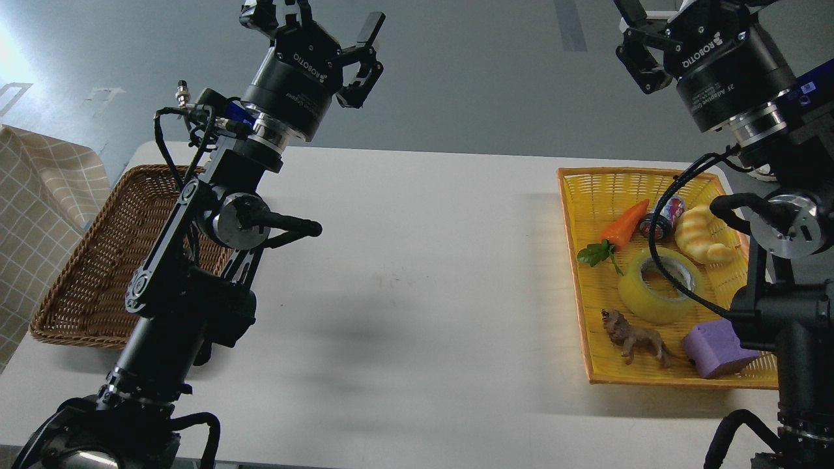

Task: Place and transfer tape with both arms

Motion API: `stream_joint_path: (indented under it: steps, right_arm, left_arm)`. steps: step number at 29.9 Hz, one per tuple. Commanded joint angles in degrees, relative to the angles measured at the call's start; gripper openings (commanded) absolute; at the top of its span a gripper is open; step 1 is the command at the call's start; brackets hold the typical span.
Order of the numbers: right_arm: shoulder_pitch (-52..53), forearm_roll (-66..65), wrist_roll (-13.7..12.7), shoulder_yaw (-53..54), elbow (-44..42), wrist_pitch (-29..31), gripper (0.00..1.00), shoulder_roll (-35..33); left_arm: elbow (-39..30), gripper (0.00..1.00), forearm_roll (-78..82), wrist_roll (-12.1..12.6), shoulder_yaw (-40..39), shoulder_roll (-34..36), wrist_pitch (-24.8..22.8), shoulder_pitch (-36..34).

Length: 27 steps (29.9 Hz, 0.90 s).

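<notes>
The tape, a translucent yellow roll with a grey-white core, lies flat in the yellow basket at the right of the white table. A black cable of my right arm crosses in front of it. My left gripper is raised high above the table's far left, open and empty. My right gripper is raised high above the far end of the yellow basket, well above the tape. Its visible finger is splayed outward and its fingertips run off the top edge. Nothing is held.
The yellow basket also holds an orange carrot, a drink can, a croissant, a brown toy lion and a purple block. A brown wicker basket stands at the left, with checked cloth beside it.
</notes>
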Motion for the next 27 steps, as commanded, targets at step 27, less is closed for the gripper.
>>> stream_joint_path:
  steps: [27]
  right_arm:
    - [-0.6,0.1,-1.2,-1.8,3.9,0.0,1.00,0.0]
  left_arm:
    - [-0.1,0.98,0.6,3.8,0.4,1.2,-6.5,2.7]
